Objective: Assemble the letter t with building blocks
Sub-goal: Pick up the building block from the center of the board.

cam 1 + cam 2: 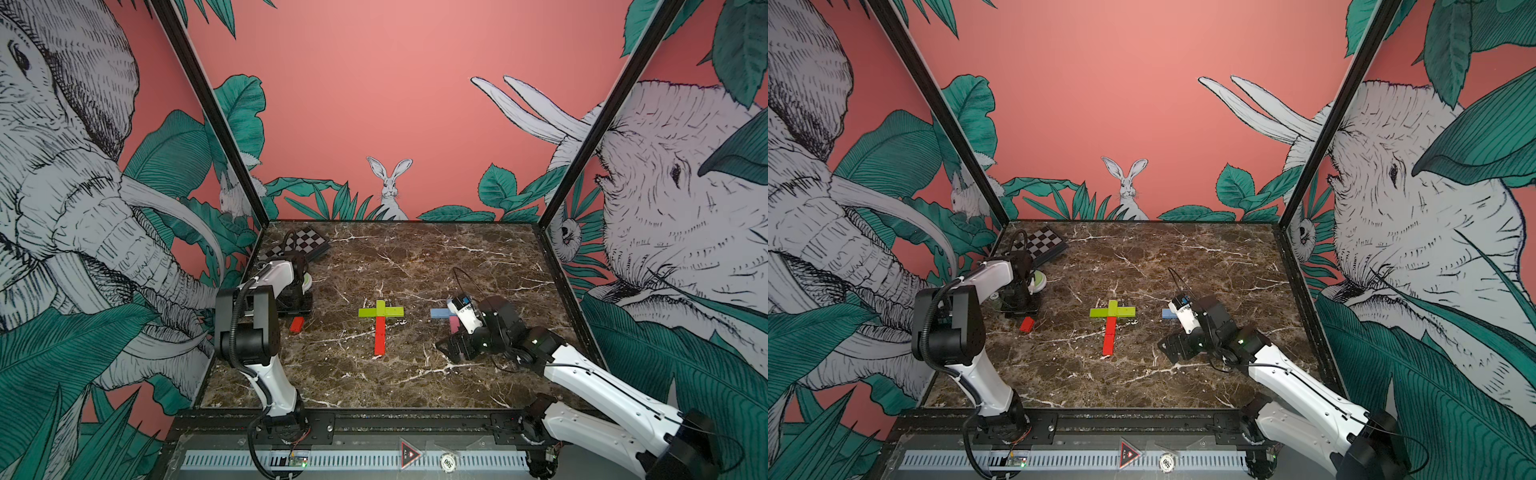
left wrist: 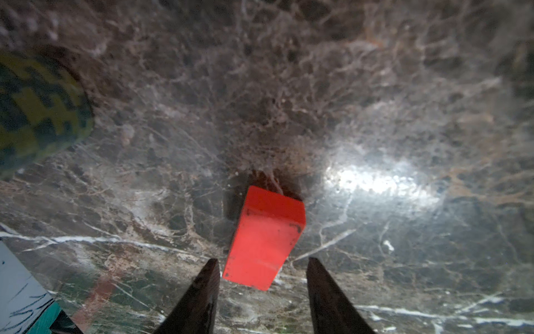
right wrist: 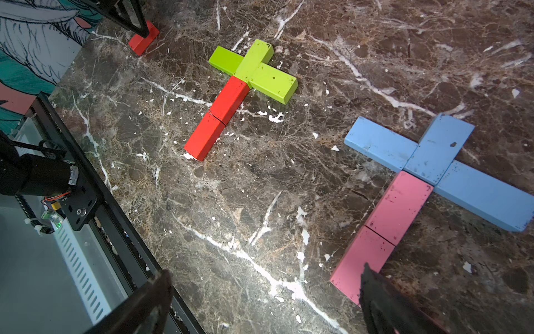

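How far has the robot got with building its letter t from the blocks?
Done: a lime-green-and-red t looks complete, three green blocks crossing above two red. A blue-and-pink t lies beside it. In hand: the left gripper, jaws open, straddles the loose red block without gripping it. The right gripper is open and empty. Left: likely just placing that spare block, perhaps to lengthen the red stem.
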Robot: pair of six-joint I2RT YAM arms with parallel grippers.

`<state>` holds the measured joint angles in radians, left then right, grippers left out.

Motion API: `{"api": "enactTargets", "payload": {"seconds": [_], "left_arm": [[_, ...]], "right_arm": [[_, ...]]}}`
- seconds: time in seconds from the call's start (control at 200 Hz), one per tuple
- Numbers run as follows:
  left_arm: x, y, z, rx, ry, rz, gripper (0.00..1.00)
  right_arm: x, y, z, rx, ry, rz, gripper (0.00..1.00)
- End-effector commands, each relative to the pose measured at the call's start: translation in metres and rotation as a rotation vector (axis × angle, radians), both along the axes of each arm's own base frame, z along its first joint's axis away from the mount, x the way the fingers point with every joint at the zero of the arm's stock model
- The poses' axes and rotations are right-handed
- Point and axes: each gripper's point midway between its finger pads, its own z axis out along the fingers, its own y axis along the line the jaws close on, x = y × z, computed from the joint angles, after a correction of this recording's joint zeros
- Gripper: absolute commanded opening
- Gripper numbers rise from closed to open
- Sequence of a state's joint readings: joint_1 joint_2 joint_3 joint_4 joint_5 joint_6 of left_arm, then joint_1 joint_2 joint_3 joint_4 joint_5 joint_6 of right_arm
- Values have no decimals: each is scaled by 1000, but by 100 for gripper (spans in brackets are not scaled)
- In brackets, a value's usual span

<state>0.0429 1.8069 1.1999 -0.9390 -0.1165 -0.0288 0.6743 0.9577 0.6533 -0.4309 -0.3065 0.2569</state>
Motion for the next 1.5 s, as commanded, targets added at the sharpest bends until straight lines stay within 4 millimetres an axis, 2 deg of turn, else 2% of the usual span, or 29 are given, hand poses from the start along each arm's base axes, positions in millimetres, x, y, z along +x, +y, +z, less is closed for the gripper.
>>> {"api": "enactTargets", "payload": {"seconds": [0.0,0.46,0.62,0.755,0.94,1.095,1.285,1.496], "left_arm": [[1,3,0,4,6,-15,51],[5,-1,-10,-31,26,-30,41],[4,-2,-10,-40,26,-30,33],[6,-5,-1,-57,-7,-35,29],[13,-18,26,-86,-109,-64,25],[21,-45,63,-72,-234,-181,25],[30,-94,111,-77,-401,-372,26],[24,-154,136,-51,-510,-661,29]], "right_arm": [[6,2,8,2,-28,3,98],[6,4,20,23,-58,13,98],[6,3,22,22,-58,12,98],[5,2,22,23,-58,10,98],[4,1,24,23,-59,7,98],[4,-1,25,15,-62,2,99],[4,-2,29,13,-63,0,98],[3,-5,32,11,-66,-14,98]]}}
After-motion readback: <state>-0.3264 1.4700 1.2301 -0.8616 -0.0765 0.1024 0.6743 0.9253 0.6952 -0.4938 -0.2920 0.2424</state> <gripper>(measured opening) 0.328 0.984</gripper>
